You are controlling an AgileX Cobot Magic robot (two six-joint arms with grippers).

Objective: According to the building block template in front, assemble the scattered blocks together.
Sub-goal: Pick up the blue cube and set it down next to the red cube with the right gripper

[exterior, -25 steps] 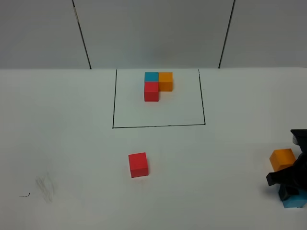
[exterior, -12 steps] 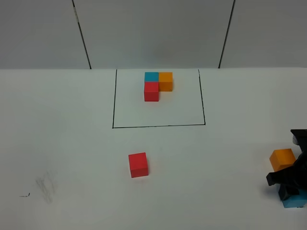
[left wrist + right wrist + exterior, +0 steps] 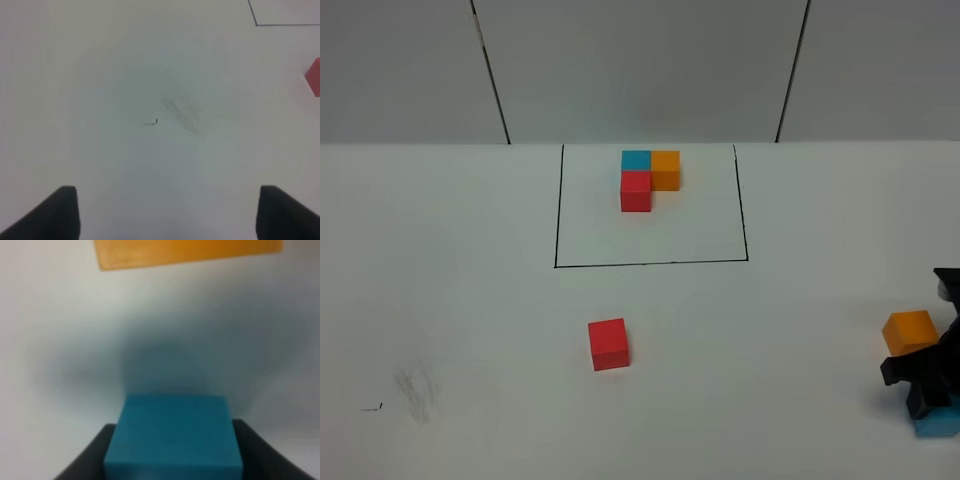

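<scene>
The building block template [image 3: 648, 178] is an L of blue, orange and red cubes inside a black-line rectangle [image 3: 556, 210] at the back middle. Of the scattered blocks, the red block [image 3: 608, 343] lies alone in front of that rectangle; its edge shows in the left wrist view [image 3: 314, 76]. The orange block [image 3: 909, 331] rests at the far right. Just in front of it my right gripper [image 3: 928, 400] is shut on the blue block [image 3: 936, 425]. In the right wrist view the blue block [image 3: 174, 435] fills the gap between the black fingers [image 3: 92, 457], with the orange block [image 3: 190, 252] beyond. My left gripper [image 3: 167, 215] is open over bare table.
The white table carries a grey smudge [image 3: 415, 388] and a small black mark [image 3: 370, 407] at the front left. A corner of the rectangle's line [image 3: 256, 24] shows in the left wrist view. A white wall with two dark seams stands behind the table.
My right gripper with the blue block has shifted slightly toward the right front corner. The other blocks and the left gripper have stayed put.
</scene>
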